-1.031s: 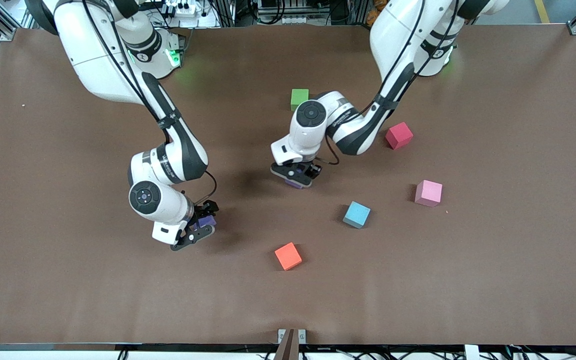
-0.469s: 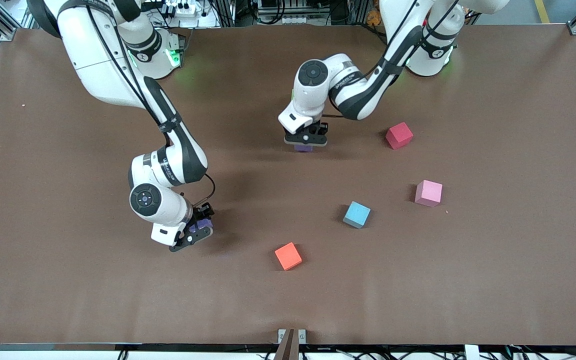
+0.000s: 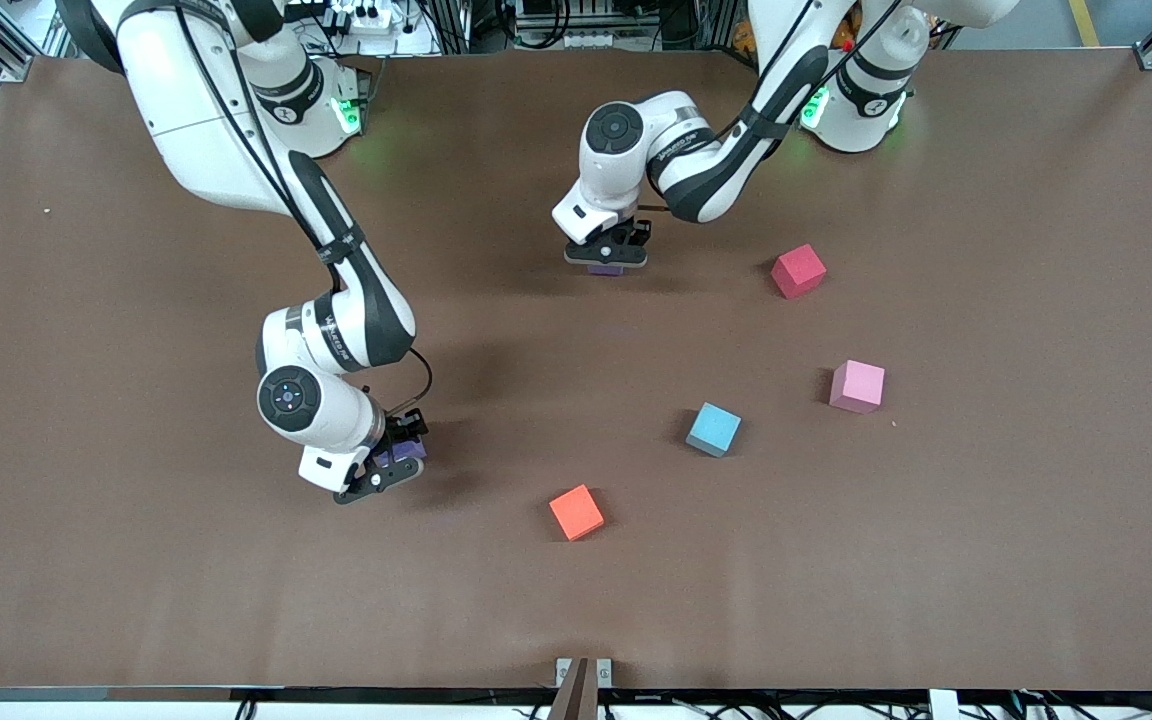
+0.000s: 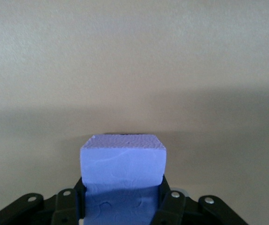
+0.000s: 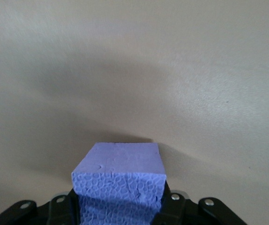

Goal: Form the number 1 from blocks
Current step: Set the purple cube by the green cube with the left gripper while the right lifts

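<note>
No figure 1 is formed yet; the blocks lie scattered and none of them touches another.

Toward the right arm's end of the table, the right gripper [image 3: 388,472] is held low over the table [image 3: 86,560], and a purple block [image 3: 404,455] is clenched between its fingers. In the right wrist view the same block [image 5: 119,180] is seen grasped between the two fingers, with only bare surface in front of it.

Nearer to the front camera, an orange block [image 3: 576,511] is lying alone. In the middle of the table the left gripper [image 3: 606,256] is held low over the surface, closed on a second purple block [image 3: 604,268]. In the left wrist view this block [image 4: 123,176] is gripped on both sides. Whether it is already resting on the table cannot be told.

A light blue block [image 3: 714,429] is placed toward the left arm's end from the orange one. A red block [image 3: 798,271] is near the left gripper, and a pink block [image 3: 857,386] is well apart from both. A green block is not visible.

It is judged that the task is at its beginning: two blocks are carried, nothing is aligned. All blocks must still be put in one line.
</note>
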Action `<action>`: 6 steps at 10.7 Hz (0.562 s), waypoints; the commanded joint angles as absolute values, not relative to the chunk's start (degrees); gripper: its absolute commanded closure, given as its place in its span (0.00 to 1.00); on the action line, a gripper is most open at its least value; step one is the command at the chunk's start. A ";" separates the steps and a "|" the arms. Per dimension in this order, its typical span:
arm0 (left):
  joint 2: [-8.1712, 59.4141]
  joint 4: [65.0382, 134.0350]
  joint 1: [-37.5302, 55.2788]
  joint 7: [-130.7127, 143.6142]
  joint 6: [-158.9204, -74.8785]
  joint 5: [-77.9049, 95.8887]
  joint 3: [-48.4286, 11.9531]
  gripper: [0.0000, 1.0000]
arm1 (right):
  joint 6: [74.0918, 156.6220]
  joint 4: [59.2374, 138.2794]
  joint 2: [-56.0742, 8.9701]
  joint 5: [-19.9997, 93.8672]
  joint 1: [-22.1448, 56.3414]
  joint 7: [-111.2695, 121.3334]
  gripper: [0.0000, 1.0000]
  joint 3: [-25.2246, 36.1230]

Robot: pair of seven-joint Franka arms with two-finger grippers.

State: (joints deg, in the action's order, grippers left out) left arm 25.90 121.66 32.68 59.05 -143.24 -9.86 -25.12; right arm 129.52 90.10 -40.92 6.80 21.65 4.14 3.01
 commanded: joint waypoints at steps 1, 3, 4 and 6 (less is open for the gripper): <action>25.66 122.34 31.90 61.00 -143.44 -10.20 -26.63 1.00 | 127.19 92.19 -34.82 7.65 24.43 -7.24 0.56 4.13; 26.54 122.26 32.34 61.87 -143.79 -10.02 -26.72 1.00 | 127.61 95.16 -30.96 7.65 25.22 -13.77 0.56 4.13; 26.63 122.26 32.52 62.05 -143.88 -10.02 -26.81 1.00 | 127.70 97.01 -29.46 7.65 25.22 -15.54 0.56 4.13; 26.72 122.34 32.52 63.01 -143.88 -9.93 -27.59 1.00 | 127.79 100.79 -26.47 7.65 25.49 -18.96 0.56 4.04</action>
